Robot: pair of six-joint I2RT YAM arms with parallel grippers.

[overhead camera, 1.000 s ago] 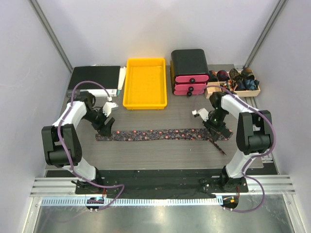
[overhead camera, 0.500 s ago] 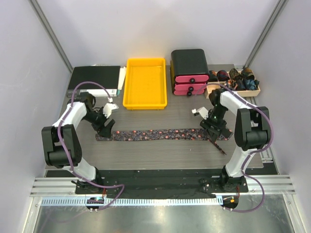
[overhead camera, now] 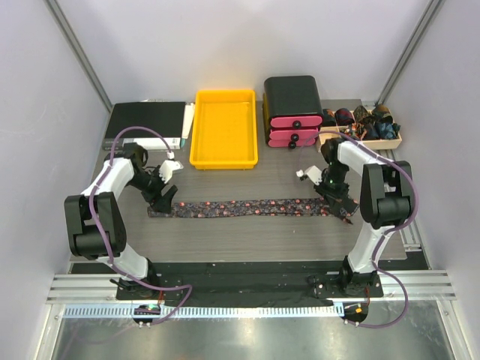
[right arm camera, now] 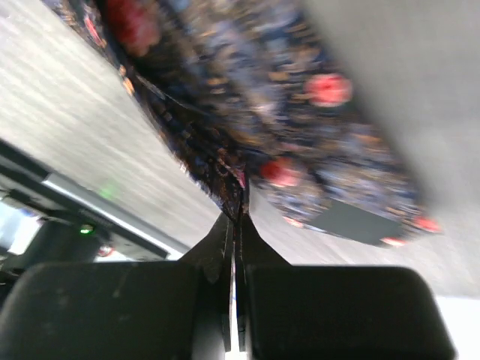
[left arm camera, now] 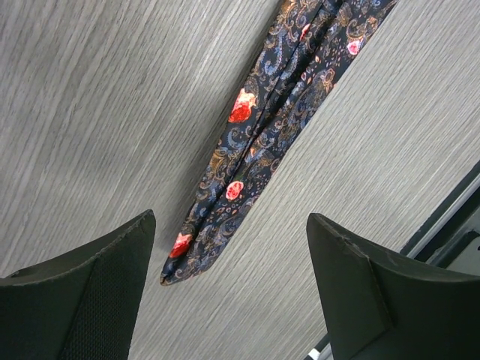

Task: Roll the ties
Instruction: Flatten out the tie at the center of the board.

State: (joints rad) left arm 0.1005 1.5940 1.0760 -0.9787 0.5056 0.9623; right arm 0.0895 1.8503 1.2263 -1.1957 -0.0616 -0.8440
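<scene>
One tie (overhead camera: pixel 240 207), dark with small red and orange speckles, lies stretched left to right across the table's middle. My left gripper (overhead camera: pixel 166 196) is open just above its narrow left end; in the left wrist view that tie end (left arm camera: pixel 247 172) lies between my spread fingers (left arm camera: pixel 97 292), closer to the left one. My right gripper (overhead camera: pixel 335 201) is shut on the tie's right end, with the fabric (right arm camera: pixel 232 172) pinched in the closed jaws and a folded part hanging to the right.
A yellow tray (overhead camera: pixel 223 127) stands at the back centre. A black drawer box with pink fronts (overhead camera: pixel 292 111) is to its right, then a wooden box of rolled ties (overhead camera: pixel 362 124). A black flat case (overhead camera: pixel 146 120) lies at the back left.
My right gripper has pulled the tie's right end in, so the thin tail that trailed toward the front right is now gathered under it. The left gripper has shifted only slightly.
</scene>
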